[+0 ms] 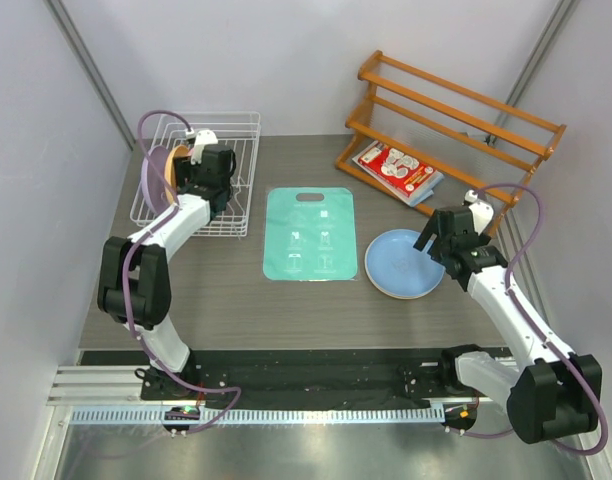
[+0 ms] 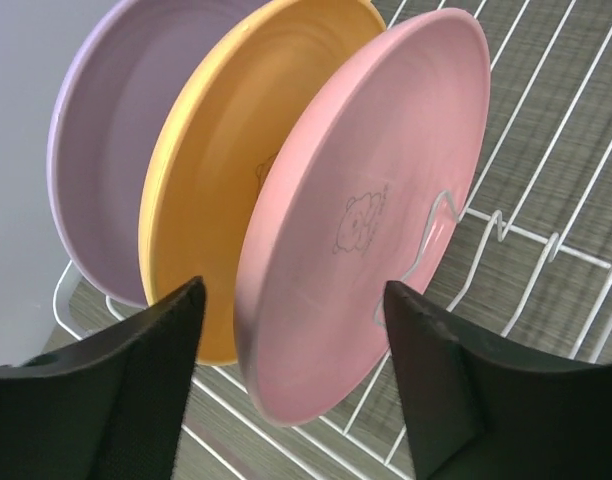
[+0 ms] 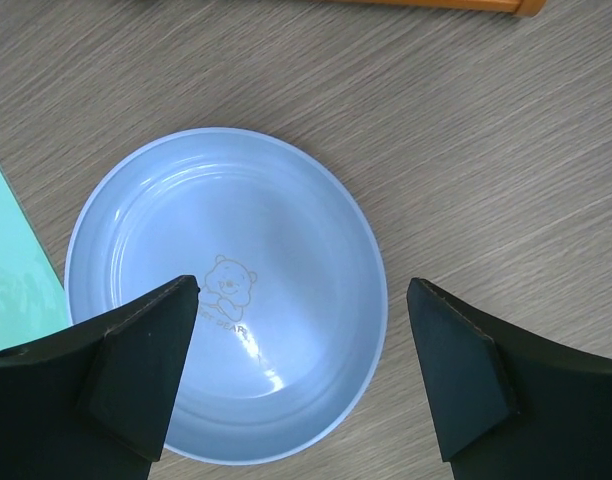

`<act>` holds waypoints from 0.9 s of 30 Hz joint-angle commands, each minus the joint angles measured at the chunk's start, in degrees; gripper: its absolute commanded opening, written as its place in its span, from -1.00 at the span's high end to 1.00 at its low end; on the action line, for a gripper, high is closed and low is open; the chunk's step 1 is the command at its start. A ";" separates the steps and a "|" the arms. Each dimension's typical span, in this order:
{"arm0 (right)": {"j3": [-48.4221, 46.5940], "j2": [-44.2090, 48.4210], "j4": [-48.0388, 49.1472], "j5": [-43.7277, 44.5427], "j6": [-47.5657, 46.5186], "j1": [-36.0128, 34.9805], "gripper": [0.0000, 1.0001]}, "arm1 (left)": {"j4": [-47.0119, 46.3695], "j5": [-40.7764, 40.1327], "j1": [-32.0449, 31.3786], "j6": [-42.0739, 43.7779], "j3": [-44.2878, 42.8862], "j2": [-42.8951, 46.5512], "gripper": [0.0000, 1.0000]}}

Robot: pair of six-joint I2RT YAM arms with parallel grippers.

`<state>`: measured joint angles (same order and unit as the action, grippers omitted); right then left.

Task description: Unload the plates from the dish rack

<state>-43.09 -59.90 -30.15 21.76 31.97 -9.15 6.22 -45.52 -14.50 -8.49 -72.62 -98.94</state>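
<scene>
Done: blue plate (image 3: 226, 300) flat on tabletop (image 3: 506, 150), beside teal mat (image 3: 11, 270).
Remaining: pink plate (image 2: 356, 220), yellow plate (image 2: 206, 200), lilac plate (image 2: 106, 130), upright in dish rack (image 1: 241, 125).
Left hand (image 2: 291, 295): wide open, empty, facing pink plate's edge.
Right hand (image 3: 301, 290): wide open, empty, above blue plate.
Progress: roughly a quarter.

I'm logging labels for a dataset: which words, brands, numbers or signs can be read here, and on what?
No text here can be read.
blue plate: short line of letters under the bear print, too blurred to read.
pink plate: faint bear outline, no legible letters.
teal mat: white markings, too small to read.
red and white packet: print too small to read.
</scene>
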 commanded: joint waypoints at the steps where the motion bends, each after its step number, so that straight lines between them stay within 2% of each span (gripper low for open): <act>1: -0.24 -1.71 2.91 -1.19 -1.29 0.27 -0.82 | -4.37 -3.17 0.18 0.41 -0.60 2.43 -0.26; 3: -0.33 -2.68 3.17 -2.15 -1.55 0.27 -0.82 | -4.64 -3.17 0.18 0.49 0.02 2.96 0.00; 4: -0.24 -2.77 3.34 -2.33 -1.64 0.27 -0.82 | -4.72 -3.44 0.18 0.41 0.20 3.05 0.19; 6: -0.06 -2.77 3.52 -2.69 -1.82 0.36 -0.82 | -4.11 -4.22 0.18 0.41 -0.06 3.05 0.35; 7: 0.02 -2.77 3.43 -2.77 -1.91 0.27 -0.82 | -4.02 -4.49 0.18 0.41 -0.15 2.96 0.51; 9: 0.29 -2.50 3.52 -2.86 -1.91 0.27 -0.82 | -3.76 -4.76 0.18 0.32 -0.15 3.22 0.56; 12: 0.29 -2.24 3.61 -3.21 -1.91 0.27 -0.82 | -3.32 -4.76 0.18 0.32 -0.42 4.10 0.81; 13: 0.29 -2.24 3.70 -3.39 -1.91 0.27 -0.82 | -3.06 -4.67 0.18 0.32 -0.42 4.36 0.99; 19: 0.11 -2.15 3.78 -3.56 -2.26 0.27 -0.82 | -1.65 -4.23 0.09 2.16 -2.26 7.70 1.00; 27: 0.46 -0.31 3.70 -5.23 -1.73 0.27 -0.82 | -1.91 -10.37 -0.79 6.11 -2.70 9.55 1.00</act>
<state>-42.57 -62.39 -28.25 17.43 30.26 -9.15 7.62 -52.60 -14.17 -3.66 -72.53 -92.53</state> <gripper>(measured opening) 0.912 0.036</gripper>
